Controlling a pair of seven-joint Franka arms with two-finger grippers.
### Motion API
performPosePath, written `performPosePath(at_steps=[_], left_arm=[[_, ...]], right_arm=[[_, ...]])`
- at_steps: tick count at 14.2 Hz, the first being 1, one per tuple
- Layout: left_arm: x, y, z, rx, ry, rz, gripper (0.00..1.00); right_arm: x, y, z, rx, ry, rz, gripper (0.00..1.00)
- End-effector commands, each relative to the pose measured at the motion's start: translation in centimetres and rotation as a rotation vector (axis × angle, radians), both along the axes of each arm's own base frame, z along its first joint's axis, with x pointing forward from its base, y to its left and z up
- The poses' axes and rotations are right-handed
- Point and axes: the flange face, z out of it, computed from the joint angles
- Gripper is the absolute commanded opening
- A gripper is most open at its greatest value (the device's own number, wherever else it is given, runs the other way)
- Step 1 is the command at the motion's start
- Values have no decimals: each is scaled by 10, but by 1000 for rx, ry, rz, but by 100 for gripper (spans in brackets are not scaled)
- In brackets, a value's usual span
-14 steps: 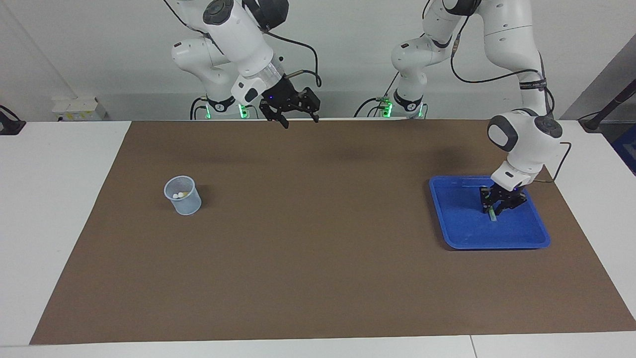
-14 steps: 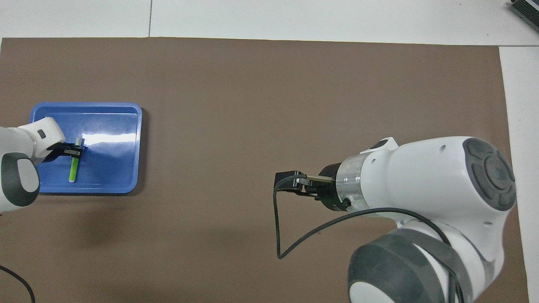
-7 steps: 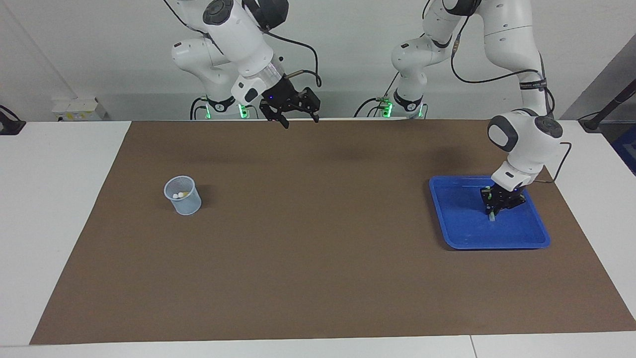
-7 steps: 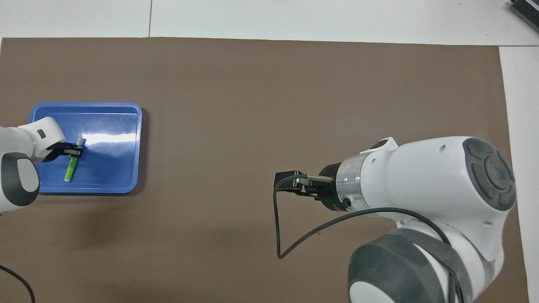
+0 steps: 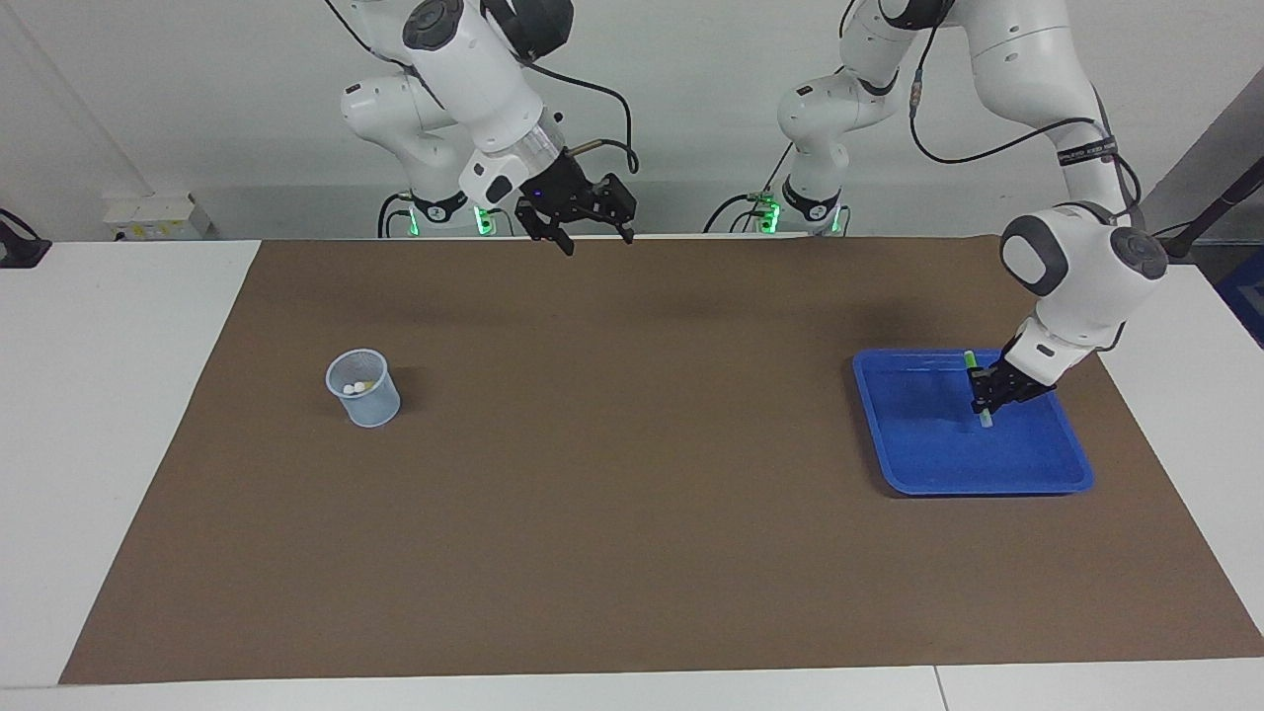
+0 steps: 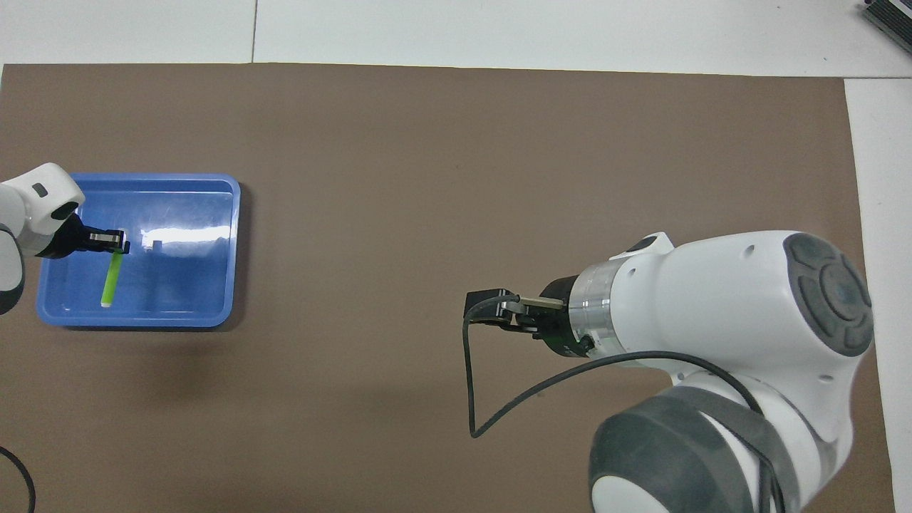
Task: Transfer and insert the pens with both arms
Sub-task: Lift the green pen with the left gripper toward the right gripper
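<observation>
We see the left gripper (image 5: 985, 393) over the blue tray (image 5: 918, 464), fingers closed on the green pen (image 6: 111, 279); the right gripper (image 5: 591, 237) waits, fingers wide.

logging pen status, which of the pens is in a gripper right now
The green pen, gripped by the left gripper over the blue tray. The other pens stand in the mesh cup, only their whitish ends showing.
</observation>
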Motion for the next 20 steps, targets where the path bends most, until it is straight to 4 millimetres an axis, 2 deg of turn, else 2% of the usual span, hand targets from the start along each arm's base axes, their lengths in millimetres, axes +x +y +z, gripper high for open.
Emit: performPosePath(at_steps=[1,4,7,14,20], left_arm=[[2,-13,39,11,39,81,0],[-6,-41,71,-3,67,268,0],[-16,-58,100,-142,92,542,0],[-39,-84,140,-315,200,900,0],[-83,-120,163,-427,277,1122,0]], right_arm=[[-6,-6,2,28,1,-32,100],[-6,-6,2,28,1,-30,100],[-6,-6,2,29,2,-30,100],[-3,-5,5,89,31,-93,100],[0,1,9,154,76,-234,100]])
